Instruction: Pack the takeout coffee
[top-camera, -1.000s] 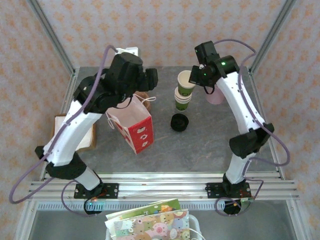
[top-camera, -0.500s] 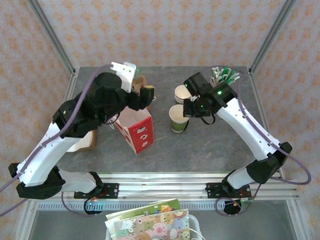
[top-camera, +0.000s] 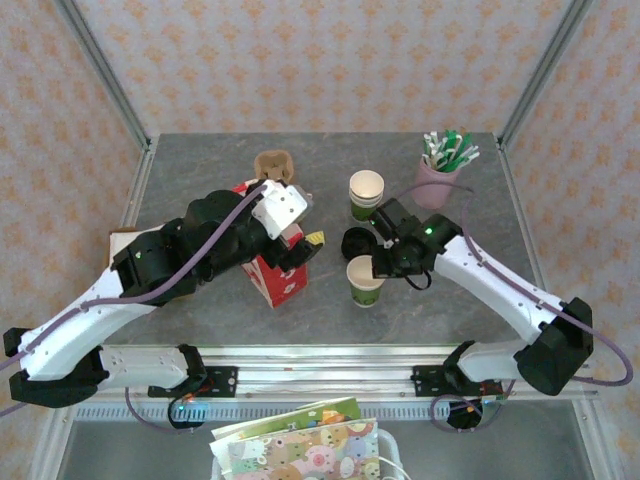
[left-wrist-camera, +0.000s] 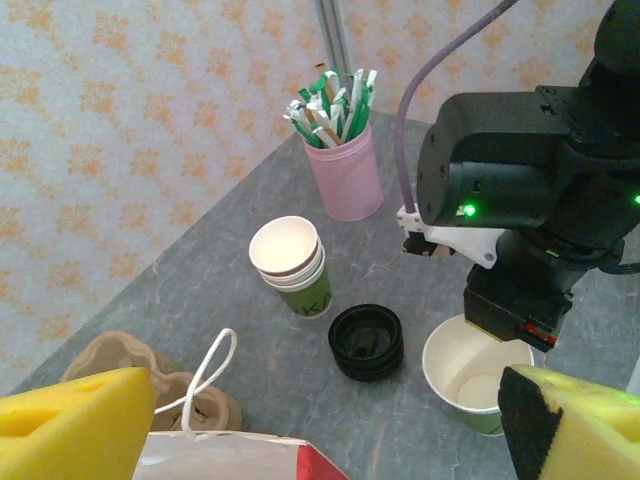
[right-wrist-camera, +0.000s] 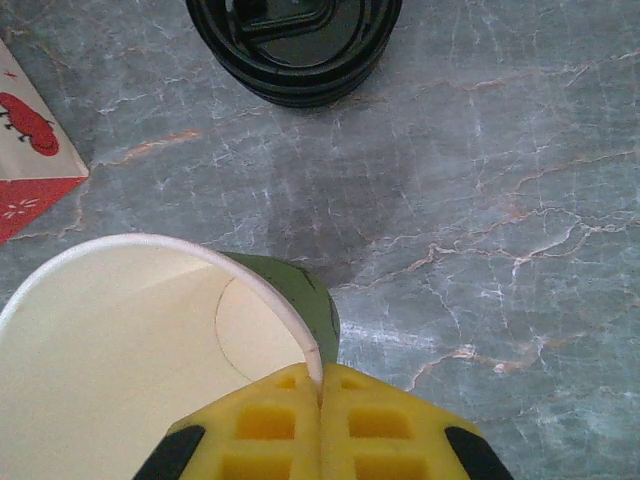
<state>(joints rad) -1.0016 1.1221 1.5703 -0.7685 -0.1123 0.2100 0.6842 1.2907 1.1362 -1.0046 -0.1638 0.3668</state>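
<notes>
No cup with a black lid is in view. A lidless green cup with a cream inside hangs just above the table, and my right gripper is shut on its rim. Just behind it lies a loose black lid. The same cup appears under the right arm in the left wrist view. My left gripper hangs open over the red and white paper bag, holding nothing.
A stack of lidless green cups stands behind the lid. A pink holder of straws is at the back right. A brown cup carrier lies behind the bag. The bag's corner is close to the held cup.
My right gripper carried a lidless cup from the stack toward the near side and down toward the table. My left arm swung right and nearer, over the paper bag.
</notes>
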